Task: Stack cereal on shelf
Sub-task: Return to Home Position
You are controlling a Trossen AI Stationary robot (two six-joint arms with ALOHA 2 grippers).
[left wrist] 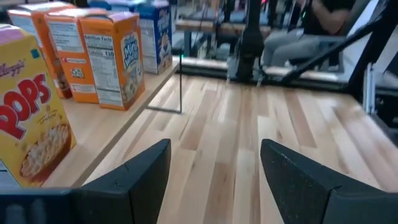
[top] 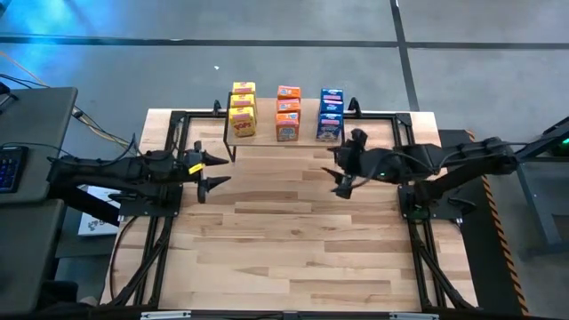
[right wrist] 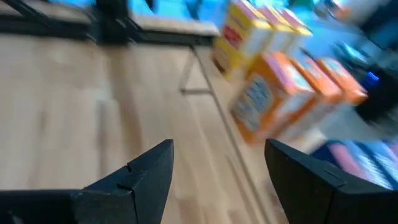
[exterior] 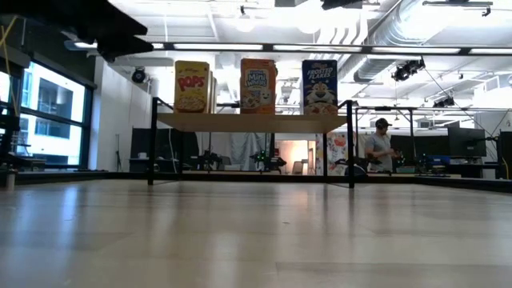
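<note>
Yellow, orange & blue cereal (exterior: 258, 84) is found stacked on the shelf (exterior: 252, 122), which is set at the far edge of the table (top: 293, 249), approx. centred. From above, three rows are made out running near to far: yellow boxes (top: 243, 111) on the left, orange boxes (top: 288, 114) in the middle, blue boxes (top: 331, 114) on the right. Three boxes are counted per row, w/ gaps between rows. All are stood upright. In the low view the front faces are read as Pops, Mini-Wheats & Frosted Flakes.

Left pincer (top: 224, 172) is held over the left part of the table, just near-left of the shelf's left leg, pointed right. Its fingers are spread wide & nothing is gripped. Right pincer (top: 333, 172) is held right of centre, on the near side of the shelf by the blue row, pointed left. Its fingers are likewise spread wide, w/ nothing between them. The two pincers are set well apart, facing each other across the table's middle. Neither is touching a box or the shelf.

A person (exterior: 380, 146) is seen standing in the room beyond the table, on the right.
</note>
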